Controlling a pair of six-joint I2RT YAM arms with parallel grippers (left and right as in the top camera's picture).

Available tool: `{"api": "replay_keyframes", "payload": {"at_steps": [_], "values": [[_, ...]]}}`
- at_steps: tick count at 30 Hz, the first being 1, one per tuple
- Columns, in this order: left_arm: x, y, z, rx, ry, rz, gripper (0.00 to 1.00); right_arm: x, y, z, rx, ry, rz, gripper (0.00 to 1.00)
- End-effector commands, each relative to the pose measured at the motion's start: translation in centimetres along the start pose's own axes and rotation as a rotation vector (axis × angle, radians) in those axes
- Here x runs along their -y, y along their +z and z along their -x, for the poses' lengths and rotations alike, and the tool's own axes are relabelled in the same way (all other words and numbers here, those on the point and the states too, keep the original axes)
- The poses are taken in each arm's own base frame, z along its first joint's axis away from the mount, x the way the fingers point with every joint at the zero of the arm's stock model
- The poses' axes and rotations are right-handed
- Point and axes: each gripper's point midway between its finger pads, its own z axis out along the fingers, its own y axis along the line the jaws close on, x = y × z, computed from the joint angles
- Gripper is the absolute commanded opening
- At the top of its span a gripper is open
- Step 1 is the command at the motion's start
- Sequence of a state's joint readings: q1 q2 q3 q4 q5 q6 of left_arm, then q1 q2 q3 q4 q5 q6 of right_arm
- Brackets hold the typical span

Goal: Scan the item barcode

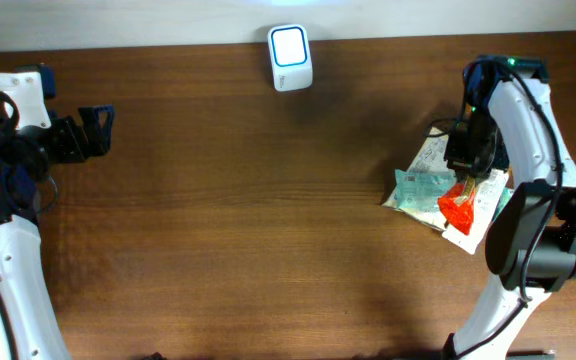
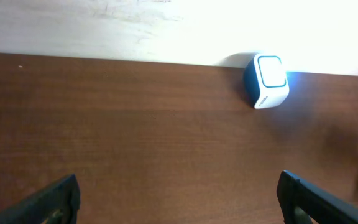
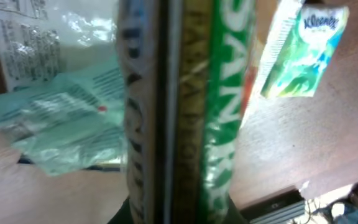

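The white scanner [image 1: 290, 57] with a lit blue window stands at the table's far edge; in the left wrist view the scanner [image 2: 267, 81] is ahead and to the right. My left gripper [image 1: 96, 132] hovers open and empty at the far left, its fingers wide apart over bare wood [image 2: 178, 190]. My right gripper [image 1: 465, 160] is over the pile of items at the right. In the right wrist view a flat packet with white lettering on a green band [image 3: 179, 112] stands edge-on between the jaws, and the gripper [image 3: 179, 211] is shut on it. No barcode is visible.
Beneath the right gripper lie a pale teal packet [image 1: 423, 188] and a white printed packet [image 1: 433, 155]. A green Kleenex tissue pack [image 3: 303, 50] lies beside them. The pale wall runs along the table's far edge [image 2: 166, 25].
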State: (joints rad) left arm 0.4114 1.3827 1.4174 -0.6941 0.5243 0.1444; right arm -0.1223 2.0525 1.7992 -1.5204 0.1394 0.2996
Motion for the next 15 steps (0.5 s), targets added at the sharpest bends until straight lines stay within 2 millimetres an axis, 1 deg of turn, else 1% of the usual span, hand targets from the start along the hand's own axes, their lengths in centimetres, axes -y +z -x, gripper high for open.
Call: {"api": "replay_keyframes", "payload": {"at_steps": [1, 2, 3, 4, 5, 7, 8, 9, 10, 11, 12, 13, 15], "values": [[0.5, -0.4, 0.5, 0.016, 0.005, -0.011, 0.99, 1.2, -0.5, 0.0, 0.037, 0.042, -0.046, 0.44], [0.5, -0.4, 0.5, 0.016, 0.005, -0.011, 0.99, 1.1, -0.5, 0.2, 0.045, 0.037, -0.043, 0.50], [0.5, -0.4, 0.5, 0.016, 0.005, -0.011, 0.99, 1.1, -0.8, 0.4, 0.055, 0.036, -0.041, 0.51], [0.5, -0.4, 0.5, 0.016, 0.005, -0.011, 0.99, 1.0, -1.5, 0.8, 0.078, 0.030, -0.029, 0.51], [0.5, -0.4, 0.5, 0.016, 0.005, -0.011, 0.99, 0.5, -3.3, 1.2, 0.127, -0.008, 0.010, 0.52], [0.5, -0.4, 0.5, 0.016, 0.005, -0.011, 0.99, -0.9, -9.2, 1.2, 0.289, -0.105, 0.109, 0.56], [0.5, -0.4, 0.5, 0.016, 0.005, -0.011, 0.99, -1.7, -12.9, 0.4, 0.387, -0.155, 0.163, 0.58], [0.5, -0.4, 0.5, 0.016, 0.005, -0.011, 0.99, -2.6, -17.1, -1.3, 0.492, -0.216, 0.227, 0.60], [0.5, -0.4, 0.5, 0.016, 0.005, -0.011, 0.99, -3.1, -20.0, -2.9, 0.569, -0.241, 0.275, 0.60], [0.5, -0.4, 0.5, 0.016, 0.005, -0.011, 0.99, -3.4, -22.9, -4.9, 0.644, -0.271, 0.318, 0.61], [0.5, -0.4, 0.5, 0.016, 0.005, -0.011, 0.99, -3.4, -26.0, -7.5, 0.745, -0.305, 0.355, 0.99], [0.5, -0.4, 0.5, 0.016, 0.005, -0.011, 0.99, -3.3, -27.5, -9.3, 0.799, -0.329, 0.377, 0.99], [0.5, -0.4, 0.5, 0.016, 0.005, -0.011, 0.99, -2.9, -29.0, -11.6, 0.863, -0.353, 0.399, 0.99]]}}
